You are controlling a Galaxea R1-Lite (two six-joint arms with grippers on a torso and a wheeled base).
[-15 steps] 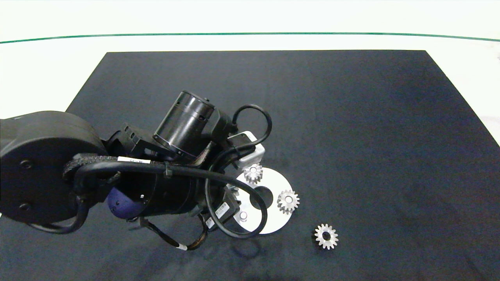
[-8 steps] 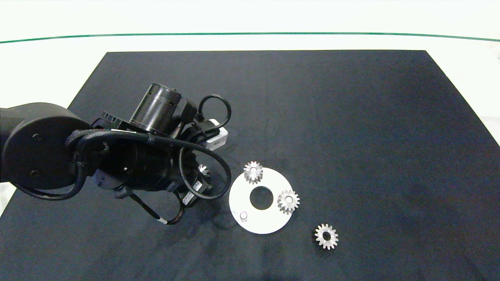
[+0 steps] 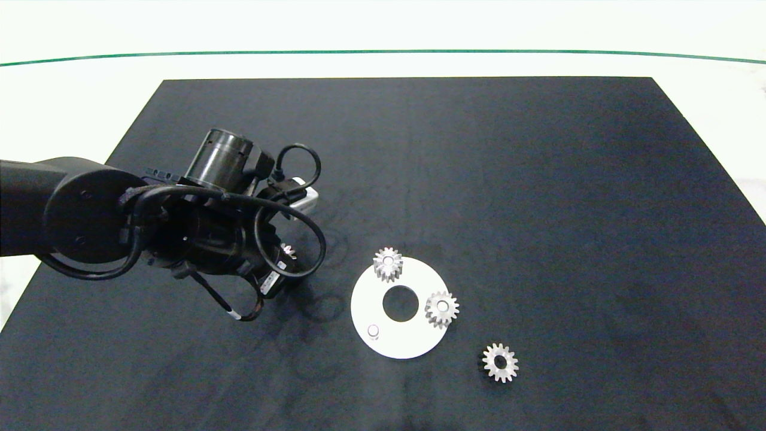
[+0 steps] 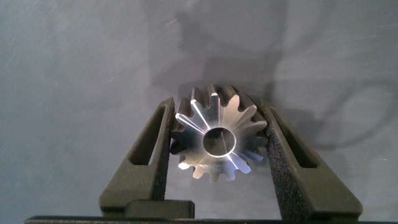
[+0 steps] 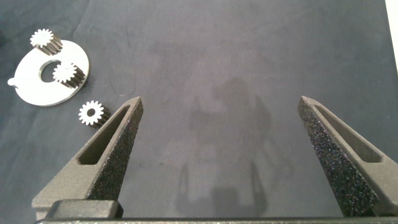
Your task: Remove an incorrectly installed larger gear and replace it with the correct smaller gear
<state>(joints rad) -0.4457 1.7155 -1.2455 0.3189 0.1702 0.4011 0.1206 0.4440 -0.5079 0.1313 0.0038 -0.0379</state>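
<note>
My left gripper (image 4: pixel 217 107) is shut on the larger gear (image 4: pixel 217 140), a thick silver gear with long pointed teeth, held above the black mat. In the head view this gripper (image 3: pixel 286 254) hangs left of the white round plate (image 3: pixel 413 344), with only a sliver of the larger gear (image 3: pixel 289 250) showing under the wrist. The smaller gear (image 3: pixel 500 362), also thick, with a centre hole, lies loose on the mat right of the plate and shows again (image 5: pixel 91 112) in the right wrist view. My right gripper (image 5: pixel 221 102) is open over bare mat, outside the head view.
The plate carries two silver gears (image 3: pixel 388 264) (image 3: pixel 441 309) and one bare peg (image 3: pixel 373 330) around its centre hole. The black mat (image 3: pixel 538 179) lies on a white table with a green line along the far side.
My left arm has drawn away from the plate to the left with the larger gear in its fingers. The other gears have not moved.
</note>
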